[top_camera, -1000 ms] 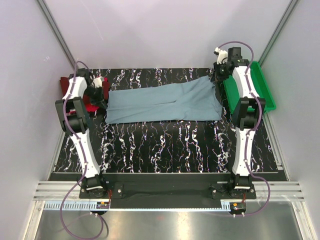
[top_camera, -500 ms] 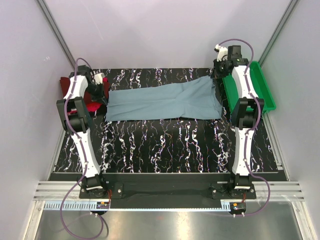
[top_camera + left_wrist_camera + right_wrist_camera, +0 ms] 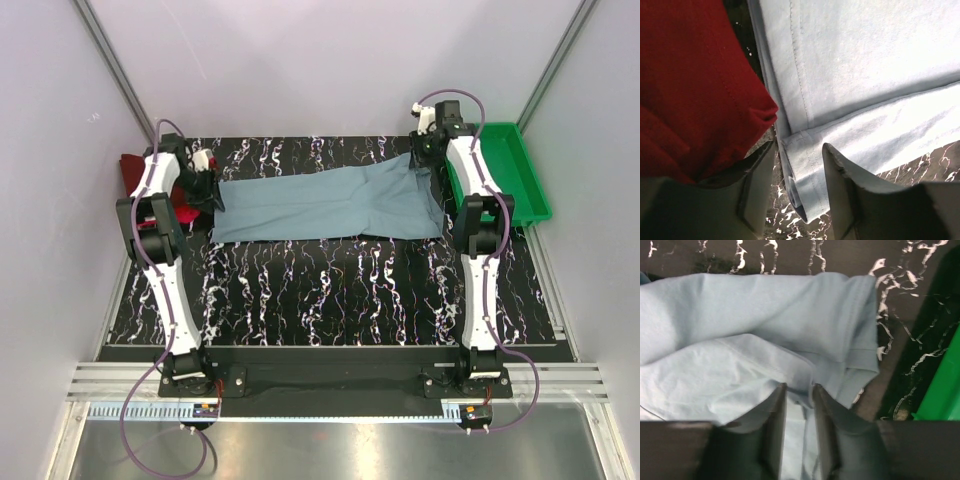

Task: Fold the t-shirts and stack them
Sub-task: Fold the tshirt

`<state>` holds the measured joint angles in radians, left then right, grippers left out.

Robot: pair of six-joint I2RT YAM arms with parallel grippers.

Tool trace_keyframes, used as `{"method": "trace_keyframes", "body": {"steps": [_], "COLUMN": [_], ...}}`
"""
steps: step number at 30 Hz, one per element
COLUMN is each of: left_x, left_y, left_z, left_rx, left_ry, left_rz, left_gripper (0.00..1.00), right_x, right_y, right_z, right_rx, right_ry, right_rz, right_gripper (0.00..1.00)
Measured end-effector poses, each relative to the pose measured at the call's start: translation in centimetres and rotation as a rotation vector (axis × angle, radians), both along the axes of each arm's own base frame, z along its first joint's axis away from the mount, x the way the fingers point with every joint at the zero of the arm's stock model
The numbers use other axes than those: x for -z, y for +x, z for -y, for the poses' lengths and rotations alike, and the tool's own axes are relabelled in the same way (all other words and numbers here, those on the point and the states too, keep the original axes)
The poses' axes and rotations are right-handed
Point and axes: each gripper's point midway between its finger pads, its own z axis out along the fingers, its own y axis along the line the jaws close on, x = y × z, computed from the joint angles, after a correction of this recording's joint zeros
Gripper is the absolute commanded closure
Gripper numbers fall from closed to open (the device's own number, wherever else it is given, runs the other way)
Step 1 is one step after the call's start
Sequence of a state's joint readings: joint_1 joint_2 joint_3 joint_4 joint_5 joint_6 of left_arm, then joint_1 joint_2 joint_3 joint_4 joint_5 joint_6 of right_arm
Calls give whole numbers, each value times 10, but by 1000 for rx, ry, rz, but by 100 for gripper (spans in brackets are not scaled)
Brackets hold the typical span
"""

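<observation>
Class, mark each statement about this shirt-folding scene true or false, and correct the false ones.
1. The grey-blue t-shirt lies spread between the left gripper and the right gripper. True.
2. The red t-shirt lies beside the green tray. False: it lies at the left end of the table, the green tray at the right.
3. The grey-blue t-shirt is stacked on the red t-shirt. False: they lie side by side.
4. The left gripper is open over the grey-blue hem. True.
</observation>
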<state>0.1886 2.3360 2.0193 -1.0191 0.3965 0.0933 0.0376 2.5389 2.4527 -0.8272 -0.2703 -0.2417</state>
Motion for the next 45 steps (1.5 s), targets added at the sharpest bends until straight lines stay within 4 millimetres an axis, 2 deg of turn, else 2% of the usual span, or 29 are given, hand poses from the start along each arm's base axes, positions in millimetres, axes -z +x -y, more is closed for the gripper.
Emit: {"method": "trace_keyframes", "body": {"steps": [4, 6, 10, 13, 16, 18, 22, 26, 30, 33, 37, 41, 45], "left_x": [-18, -41, -89, -105, -93, -72, -26, 0, 2, 4, 5, 5, 5], "left_y": [3, 5, 11, 18, 15, 10, -4, -14, -16, -18, -19, -19, -19], "left_z": [5, 13, 30, 43, 56, 66, 82, 92, 100, 105, 111, 116, 121], "left_rx": [13, 27, 53, 83, 96, 100, 89, 84, 94, 101, 103, 106, 107], "left_ry": [-26, -64, -153, -215, -264, -295, -344, -359, -365, -366, -368, -370, -377], "left_rz": [43, 95, 208, 260, 227, 168, 29, -49, -60, -65, -75, -73, -78], "left_gripper": [49, 48, 52, 53, 53, 53, 53, 53, 53, 53, 53, 52, 53], "right_x": [4, 5, -6, -16, -22, -24, -32, -40, -30, -7, 30, 54, 57], "right_y": [-1, -3, -4, -3, -2, -3, -7, -12, -19, -26, -36, -42, -39], "right_z": [-7, -8, -9, -11, -18, -29, -59, -91, -125, -147, -166, -169, -163], "right_rx": [-1, 2, 3, 0, -11, -33, -95, -154, -215, -253, -280, -274, -251], "right_ry": [-27, -35, -30, -27, -22, -6, 47, 88, 108, 109, 98, 60, 27], "right_rz": [-2, -8, 9, 26, 41, 44, 51, 60, 45, 6, -61, -101, -95], "right_gripper": [56, 55, 53, 52, 53, 52, 52, 51, 50, 49, 48, 48, 48]}}
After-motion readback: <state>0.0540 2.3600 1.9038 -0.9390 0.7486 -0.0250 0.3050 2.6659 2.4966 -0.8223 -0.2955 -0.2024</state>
